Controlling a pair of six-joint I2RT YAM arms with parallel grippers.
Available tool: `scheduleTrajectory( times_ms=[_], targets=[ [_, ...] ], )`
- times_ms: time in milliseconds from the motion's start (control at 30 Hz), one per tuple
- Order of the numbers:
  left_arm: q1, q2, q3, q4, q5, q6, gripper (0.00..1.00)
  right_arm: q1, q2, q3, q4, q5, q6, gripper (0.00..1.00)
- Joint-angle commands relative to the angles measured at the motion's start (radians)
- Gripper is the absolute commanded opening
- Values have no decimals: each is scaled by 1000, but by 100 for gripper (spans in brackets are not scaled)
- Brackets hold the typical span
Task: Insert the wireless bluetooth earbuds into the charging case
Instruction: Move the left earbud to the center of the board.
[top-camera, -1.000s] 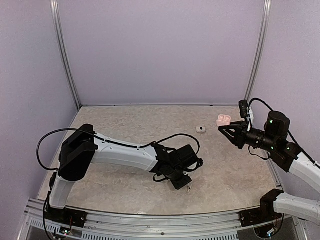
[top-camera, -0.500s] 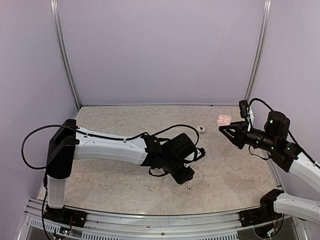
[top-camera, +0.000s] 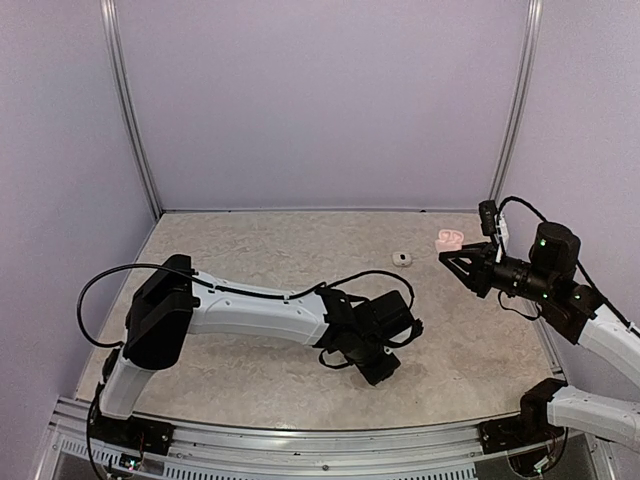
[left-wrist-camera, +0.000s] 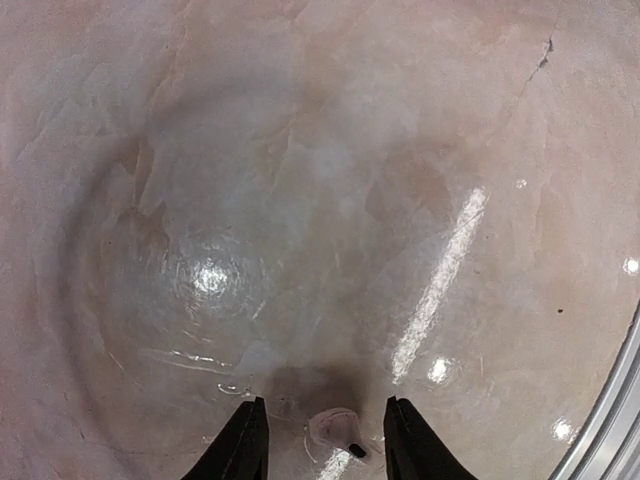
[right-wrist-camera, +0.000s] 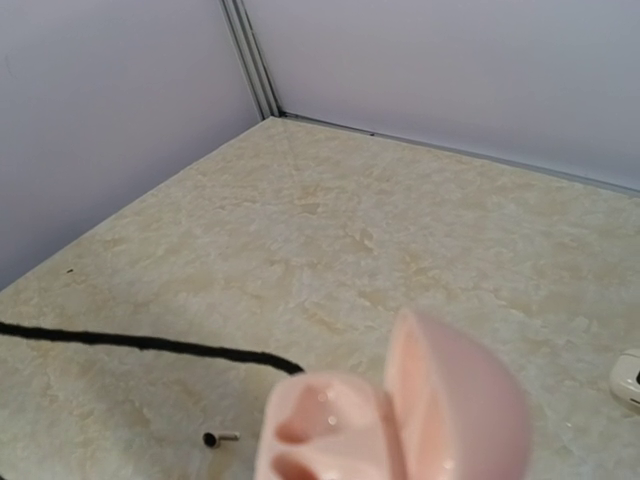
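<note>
A tiny pinkish earbud with a dark tip lies on the table between the fingertips of my left gripper, which is open and low over it. In the top view the left gripper hides this earbud. My right gripper holds the pink charging case above the table at the right, lid open. In the right wrist view the case fills the lower middle with its wells showing empty; the fingers are hidden behind it.
A small white rounded piece lies on the table left of the right gripper; it also shows in the right wrist view. A black cable and a small metal-looking bit lie on the marbled table. Purple walls enclose the table.
My left gripper has moved right and toward the near edge, coming down over the earbud that lay uncovered on the table before. The right arm and case have held still.
</note>
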Motion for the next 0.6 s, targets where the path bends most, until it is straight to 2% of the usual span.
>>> scheduleTrajectory(
  times_ms=[0, 300, 567],
  targets=[
    [-7, 29, 32, -54, -30, 6, 40, -13, -13, 4, -2, 0, 1, 0],
    [-8, 4, -20, -57, -19, 9, 29, -14, -5, 0, 5, -7, 3, 0],
    [-10, -5, -48, -56, -6, 16, 24, -14, 1, -2, 12, -11, 3, 0]
  ],
)
